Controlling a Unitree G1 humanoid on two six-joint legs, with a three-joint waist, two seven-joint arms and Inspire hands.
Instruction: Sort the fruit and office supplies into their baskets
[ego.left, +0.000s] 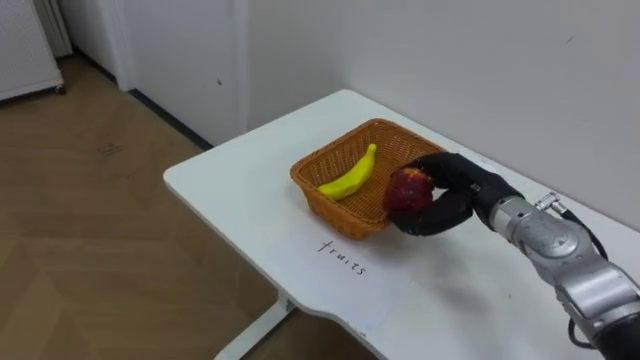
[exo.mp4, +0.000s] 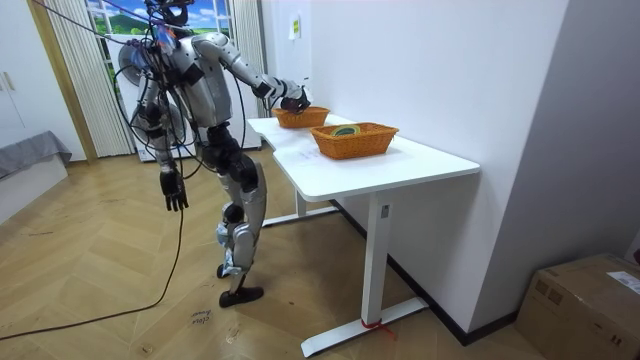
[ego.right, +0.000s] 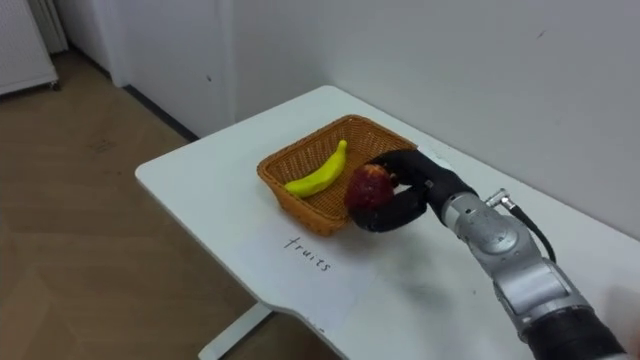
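My right hand (ego.left: 447, 196) (ego.right: 405, 196) is curled round a red apple (ego.left: 407, 189) (ego.right: 369, 186) and holds it over the near right rim of a wicker basket (ego.left: 330, 163) (ego.right: 290, 161). A yellow banana (ego.left: 349, 176) (ego.right: 318, 173) lies inside that basket. A paper label (ego.left: 342, 259) lies on the white table (ego.left: 240, 190) in front of the basket. In the room view my right hand (exo.mp4: 292, 98) reaches to the far basket (exo.mp4: 300, 117), and my left hand (exo.mp4: 174, 189) hangs open beside my body. A second basket (exo.mp4: 354, 139) with a green and yellow thing stands nearer the room camera.
The table stands against a white wall. Its left edge and front edge drop to a wooden floor (ego.left: 90, 250). A cardboard box (exo.mp4: 585, 305) sits on the floor at the room view's right.
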